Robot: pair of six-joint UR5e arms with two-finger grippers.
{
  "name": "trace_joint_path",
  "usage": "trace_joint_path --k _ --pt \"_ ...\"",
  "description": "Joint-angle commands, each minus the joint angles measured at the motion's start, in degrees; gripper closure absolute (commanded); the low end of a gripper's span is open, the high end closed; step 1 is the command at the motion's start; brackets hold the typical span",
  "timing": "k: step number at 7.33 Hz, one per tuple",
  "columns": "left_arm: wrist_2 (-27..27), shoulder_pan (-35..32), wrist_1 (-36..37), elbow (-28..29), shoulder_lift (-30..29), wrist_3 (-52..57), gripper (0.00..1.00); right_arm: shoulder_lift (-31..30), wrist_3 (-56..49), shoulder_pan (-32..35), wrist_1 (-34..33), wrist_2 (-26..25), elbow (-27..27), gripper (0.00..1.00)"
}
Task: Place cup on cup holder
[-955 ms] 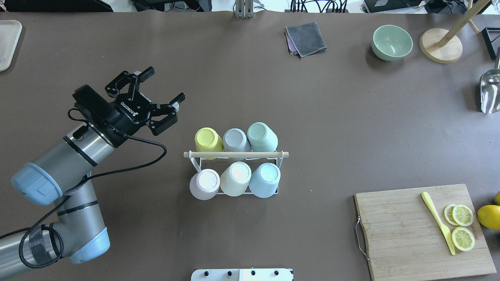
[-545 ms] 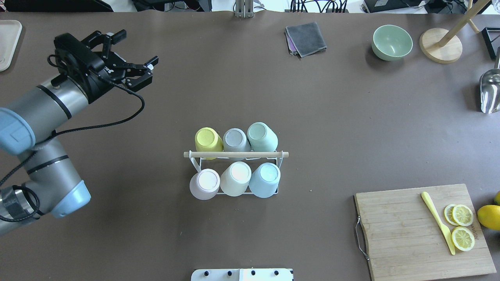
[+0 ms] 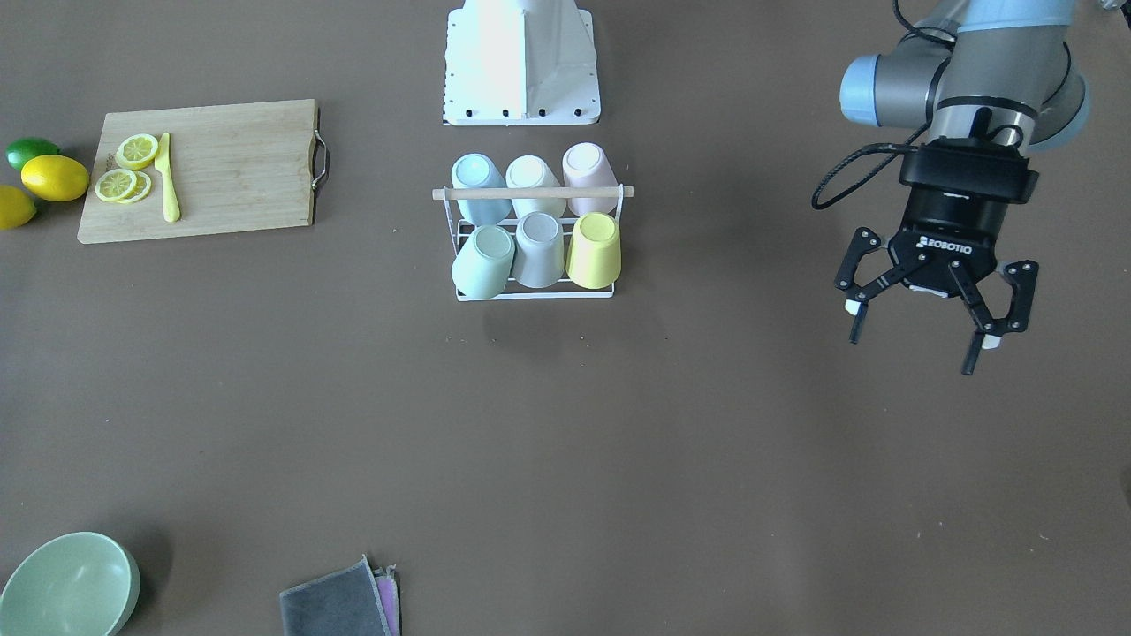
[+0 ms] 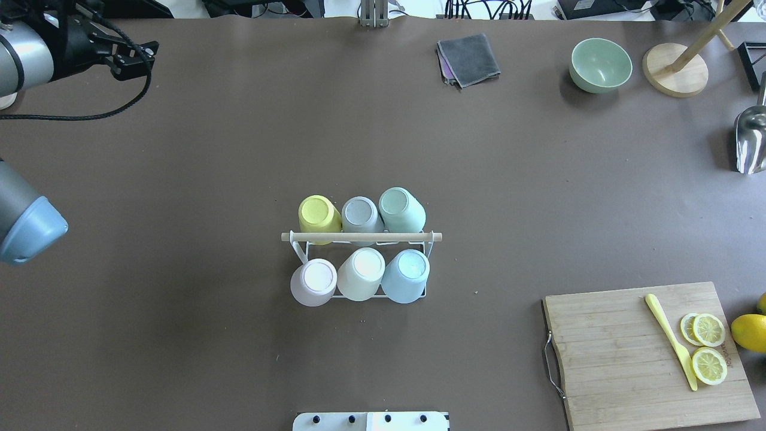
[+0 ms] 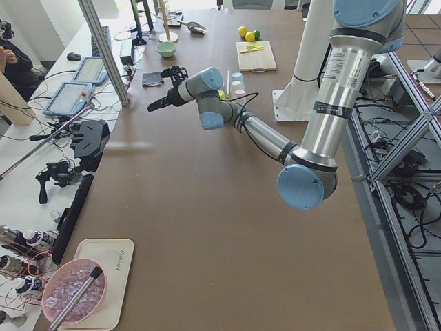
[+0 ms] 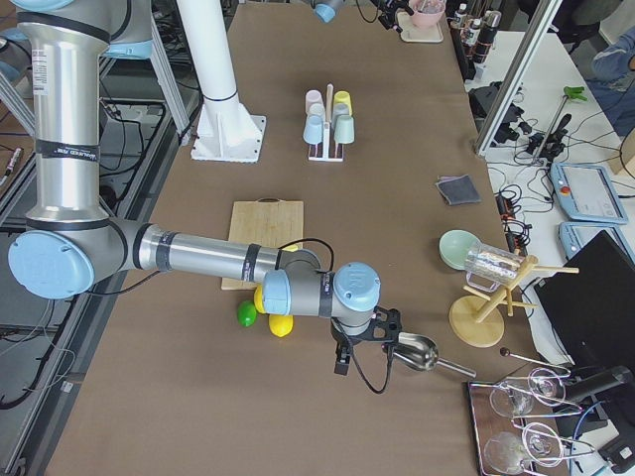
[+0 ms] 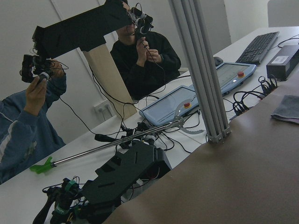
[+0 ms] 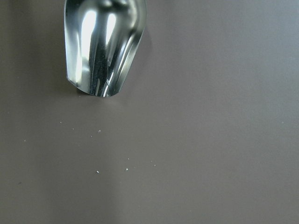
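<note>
The cup holder [image 4: 361, 237], a white wire rack with a wooden rod on top, stands mid-table. Upside-down cups fill both its rows: yellow [image 4: 316, 214], grey [image 4: 360, 214] and green [image 4: 400, 208] in the far row, pink [image 4: 314, 281], cream [image 4: 361, 273] and blue [image 4: 407, 275] in the near row. My left gripper [image 3: 914, 349] hangs open and empty, far off to the rack's side, above bare table. My right gripper [image 6: 359, 342] shows only in the exterior right view, beside a metal scoop [image 8: 103, 44]. It is open.
A cutting board [image 4: 616, 353] with lemon slices and a yellow knife lies near right, with lemons [image 4: 749, 332] beside it. A green bowl [image 4: 600, 64], a grey cloth [image 4: 468, 58] and a wooden stand [image 4: 675, 69] sit at the back. People [image 7: 145, 56] sit beyond the table's back edge.
My left arm has swung away from the rack toward the far left corner of the table, its gripper open throughout. The cups and rack have not moved.
</note>
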Motion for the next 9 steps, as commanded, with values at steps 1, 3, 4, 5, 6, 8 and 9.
trace_joint_path --k 1,3,4,5,6,8,9 --pt "-4.98 -3.89 20.16 -6.16 1.36 0.06 0.02 -0.22 -0.51 -0.4 0.71 0.15 -0.41 0.0" --pt "-10.77 -4.52 40.19 -10.3 1.9 0.06 0.02 -0.83 -0.69 -0.22 0.72 -0.37 1.08 0.0" --pt "-12.97 -5.48 46.72 -9.7 1.99 0.06 0.02 -2.23 -0.69 0.47 0.2 -0.47 3.43 0.0" --pt "-13.51 -5.67 47.13 -7.96 3.99 -0.02 0.02 -2.85 -0.69 0.48 0.54 -0.47 3.54 0.0" --pt "-15.26 -7.76 46.44 -5.94 7.49 0.06 0.02 -2.86 -0.69 0.57 0.72 -1.08 3.63 0.0" --pt "-28.39 -20.18 46.78 4.56 9.19 5.73 0.02 -3.38 -0.69 0.57 0.72 -0.99 3.54 0.0" --pt "-34.2 -27.39 46.87 12.55 9.63 15.7 0.02 -3.82 -0.61 0.57 0.81 -1.08 3.54 0.0"
